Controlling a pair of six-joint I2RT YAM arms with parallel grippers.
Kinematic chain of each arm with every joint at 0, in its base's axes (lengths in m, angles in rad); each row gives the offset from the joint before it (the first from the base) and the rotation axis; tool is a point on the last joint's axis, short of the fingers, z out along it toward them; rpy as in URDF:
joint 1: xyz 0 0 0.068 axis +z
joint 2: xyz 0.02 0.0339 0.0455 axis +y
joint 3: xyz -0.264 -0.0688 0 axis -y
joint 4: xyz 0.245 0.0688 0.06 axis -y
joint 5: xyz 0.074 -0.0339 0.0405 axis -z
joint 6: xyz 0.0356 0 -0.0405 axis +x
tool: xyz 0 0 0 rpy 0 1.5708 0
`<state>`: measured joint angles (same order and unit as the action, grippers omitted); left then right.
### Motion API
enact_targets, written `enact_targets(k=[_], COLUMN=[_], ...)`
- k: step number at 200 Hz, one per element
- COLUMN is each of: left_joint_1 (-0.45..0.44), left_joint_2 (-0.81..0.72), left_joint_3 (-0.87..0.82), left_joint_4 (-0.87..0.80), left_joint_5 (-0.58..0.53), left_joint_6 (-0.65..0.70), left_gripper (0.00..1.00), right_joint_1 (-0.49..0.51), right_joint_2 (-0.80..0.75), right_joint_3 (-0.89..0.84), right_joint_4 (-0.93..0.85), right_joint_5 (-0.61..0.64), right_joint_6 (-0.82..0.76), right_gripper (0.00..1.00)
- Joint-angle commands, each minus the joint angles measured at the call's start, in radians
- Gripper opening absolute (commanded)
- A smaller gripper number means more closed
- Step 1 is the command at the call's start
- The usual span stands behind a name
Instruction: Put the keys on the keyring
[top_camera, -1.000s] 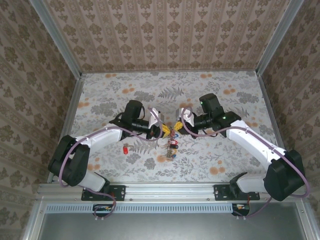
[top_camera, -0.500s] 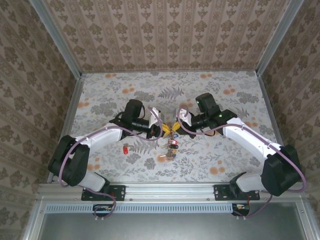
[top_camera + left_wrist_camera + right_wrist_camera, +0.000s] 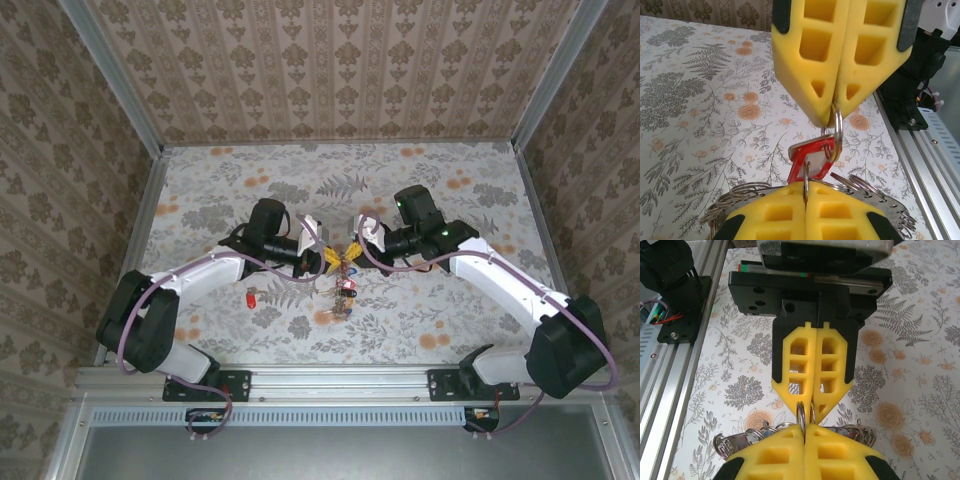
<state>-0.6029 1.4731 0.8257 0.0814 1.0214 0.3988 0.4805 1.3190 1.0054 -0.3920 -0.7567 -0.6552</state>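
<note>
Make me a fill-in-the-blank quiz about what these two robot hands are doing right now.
The left hand and right hand meet tip to tip, both ___. Their fingers are padded in ___ foam. Between them, a small metal ring carries a ___ tag. A lone red key lies on the table beside the ___ arm.
Missing: shut; yellow; red; left.

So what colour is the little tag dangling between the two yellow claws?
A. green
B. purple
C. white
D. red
D: in the left wrist view, the tag hanging from the small metal ring is plainly red.
</note>
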Motion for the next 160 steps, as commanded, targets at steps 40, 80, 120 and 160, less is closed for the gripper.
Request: enact_targets(k=[40,80,120,160], left_joint_1=[-0.010,-0.012,-0.012,-0.012], left_joint_2=[-0.006,-0.007,-0.007,-0.007], left_joint_3=[0.037,0.039,0.040,0.042], left_joint_4=[-0.003,-0.004,-0.003,-0.020], left_joint_5=[0.037,0.048,0.062,0.049], left_joint_6=[0.031,0.030,0.031,0.042], left_gripper=[0.00,0.00,0.00,0.00], right_joint_1=[-0.002,0.001,0.007,0.006], right_joint_2=[0.012,0.033,0.039,0.006], right_joint_3=[0.017,0.032,0.033,0.025], right_joint_4=[-0.016,-0.043,-0.044,-0.030], right_joint_5=[0.006,0.017,0.043,0.025], right_joint_6=[-0.017,-0.035,-0.038,-0.032], right_gripper=[0.00,0.00,0.00,0.00])
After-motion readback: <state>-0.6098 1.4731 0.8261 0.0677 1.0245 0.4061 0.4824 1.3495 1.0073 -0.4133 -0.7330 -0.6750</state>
